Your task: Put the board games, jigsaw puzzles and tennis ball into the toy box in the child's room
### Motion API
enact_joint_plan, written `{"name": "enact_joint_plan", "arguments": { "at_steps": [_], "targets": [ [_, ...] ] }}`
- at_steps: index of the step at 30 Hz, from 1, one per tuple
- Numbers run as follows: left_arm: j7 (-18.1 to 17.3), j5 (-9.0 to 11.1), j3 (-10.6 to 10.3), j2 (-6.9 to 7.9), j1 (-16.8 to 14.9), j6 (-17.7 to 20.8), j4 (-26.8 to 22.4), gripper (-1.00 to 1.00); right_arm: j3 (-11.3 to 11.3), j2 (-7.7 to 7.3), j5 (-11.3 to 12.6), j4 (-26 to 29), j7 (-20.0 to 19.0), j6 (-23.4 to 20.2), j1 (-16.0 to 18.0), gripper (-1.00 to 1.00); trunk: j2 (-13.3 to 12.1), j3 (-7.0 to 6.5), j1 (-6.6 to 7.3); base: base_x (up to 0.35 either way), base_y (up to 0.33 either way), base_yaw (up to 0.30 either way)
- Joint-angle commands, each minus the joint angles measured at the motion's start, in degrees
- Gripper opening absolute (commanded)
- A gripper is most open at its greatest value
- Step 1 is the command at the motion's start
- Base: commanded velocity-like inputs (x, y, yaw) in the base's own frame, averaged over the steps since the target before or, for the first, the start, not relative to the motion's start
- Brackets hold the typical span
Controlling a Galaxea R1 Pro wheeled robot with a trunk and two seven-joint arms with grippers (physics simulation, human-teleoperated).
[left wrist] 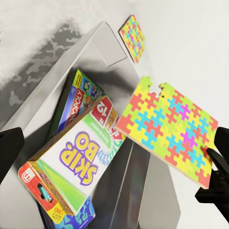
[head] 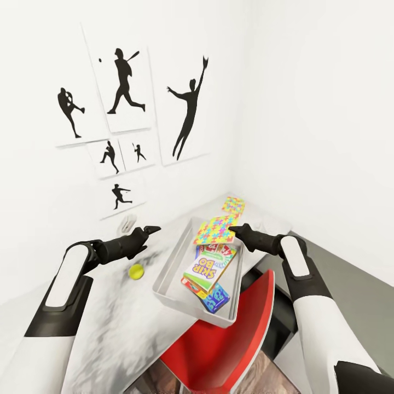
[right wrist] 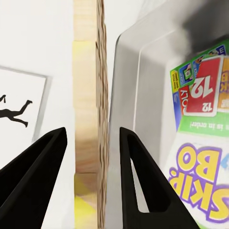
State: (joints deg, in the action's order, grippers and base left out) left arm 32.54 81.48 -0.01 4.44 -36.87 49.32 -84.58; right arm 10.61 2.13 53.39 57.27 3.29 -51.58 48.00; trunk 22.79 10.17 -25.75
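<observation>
Holding a jigsaw puzzle (head: 214,230) by its edge, the right claw (head: 234,229) hovered over the far end of the toy box (head: 171,273), its fingers (right wrist: 143,181) on either side of the thin board, which hung above the box rim. Inside the toy box lay the Skip-Bo box (head: 209,266) on top, a Monopoly box (left wrist: 78,98) beneath it, and a blue game box (head: 218,298) at the near end. A second jigsaw puzzle (head: 233,206) lay flat on the table (head: 109,323) beyond the toy box. The tennis ball (head: 136,271) sat on the table just left of the toy box. The left claw (head: 149,231) hung empty above the ball, fingers wide open. A red chair (head: 230,339) stood at the toy box's near side.
</observation>
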Motion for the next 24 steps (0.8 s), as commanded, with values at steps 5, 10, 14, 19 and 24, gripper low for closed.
{"name": "enact_joint_plan", "arguments": {
  "at_steps": [5, 10, 14, 19, 24],
  "targets": [
    [0.59, 0.61, 0.00, 0.04, 0.01, 0.07, -0.30, 1.00, 0.20, 0.10, 0.40, 0.02, 0.33, -0.28, 0.07, -1.00, 0.13, 0.59, -0.03, 0.000, 0.000, 0.020],
    [0.21, 0.75, 0.05, 0.07, 0.05, 0.29, -0.56, 1.00, 0.18, 0.17, 0.40, -0.09, 0.43, -0.28, 0.08, -1.00, 0.13, 1.04, -0.03, 0.000, 0.000, 0.050],
    [-2.12, 0.89, 0.19, 0.25, 0.27, 0.59, -1.43, 1.00, 0.14, 0.78, 0.18, -0.14, 0.64, -0.17, 0.43, -1.00, 0.13, 1.26, -0.03, 0.000, 0.000, 0.037],
    [-5.58, 2.54, 1.03, 1.33, 0.50, 0.77, -1.92, 1.00, 0.07, 1.84, -0.15, -0.26, 1.34, -0.09, 1.39, -1.00, 0.13, 1.36, -0.03, 0.000, 0.000, 0.014],
    [-6.60, 6.01, 1.46, 2.47, 0.71, 0.83, -2.07, 1.00, 0.04, 2.18, -0.24, -0.30, 2.09, -0.10, 1.71, -1.00, 0.13, 1.40, -0.03, 0.000, 0.000, 0.005]
  ]
}}
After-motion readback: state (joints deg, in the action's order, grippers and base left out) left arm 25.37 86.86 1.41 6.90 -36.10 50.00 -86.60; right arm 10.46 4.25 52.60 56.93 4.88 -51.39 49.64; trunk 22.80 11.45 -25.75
